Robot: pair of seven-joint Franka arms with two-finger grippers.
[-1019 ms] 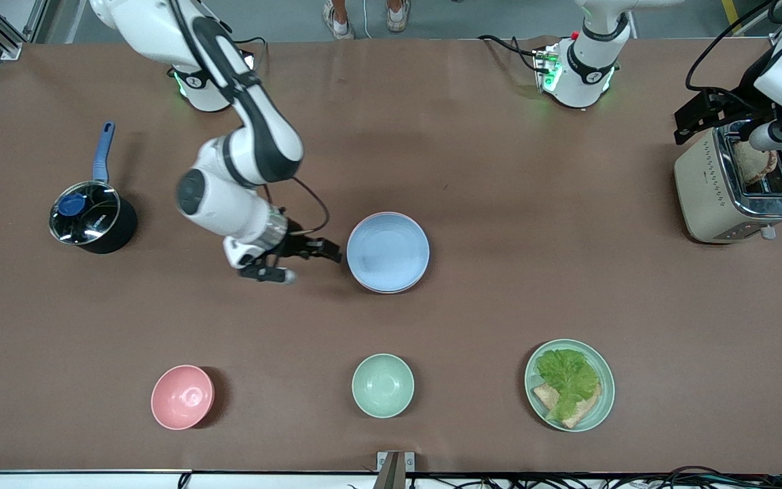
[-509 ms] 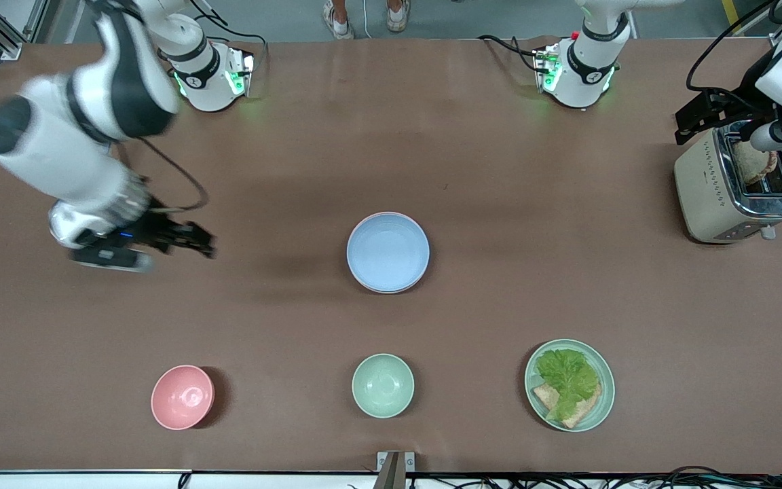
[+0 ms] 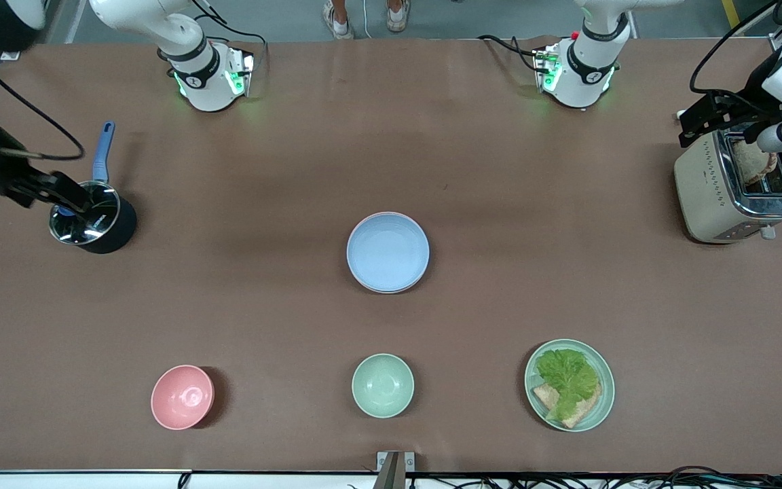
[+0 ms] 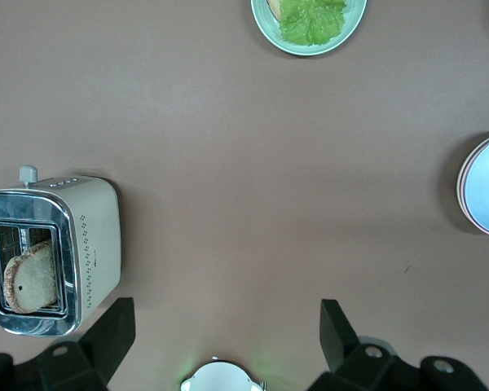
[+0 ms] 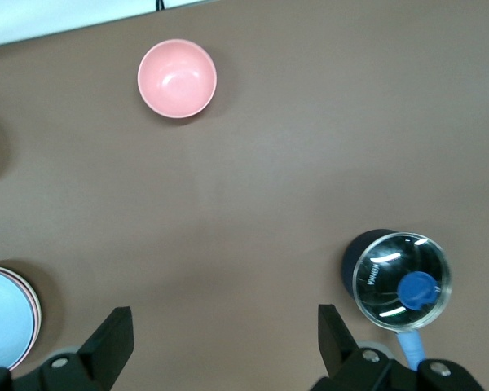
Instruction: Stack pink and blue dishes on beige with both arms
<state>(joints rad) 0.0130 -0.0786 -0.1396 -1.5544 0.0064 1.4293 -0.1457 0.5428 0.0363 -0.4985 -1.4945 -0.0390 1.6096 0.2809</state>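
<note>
The blue plate [image 3: 387, 251] tops the stack mid-bench, pink rim [image 3: 364, 280] showing beneath, so stacking looks done. The right gripper [image 3: 58, 193] hangs over the pot [image 3: 92, 221] and the left gripper [image 3: 720, 119] over the toaster [image 3: 734, 187], both clear of the dishes. Both sets of jaws stand wide and hold nothing.

Brown matte worktop [image 3: 499, 170] fills view; grey floor [image 3: 472, 19] above its top edge, cables [image 3: 635, 481] along lower edge.
</note>
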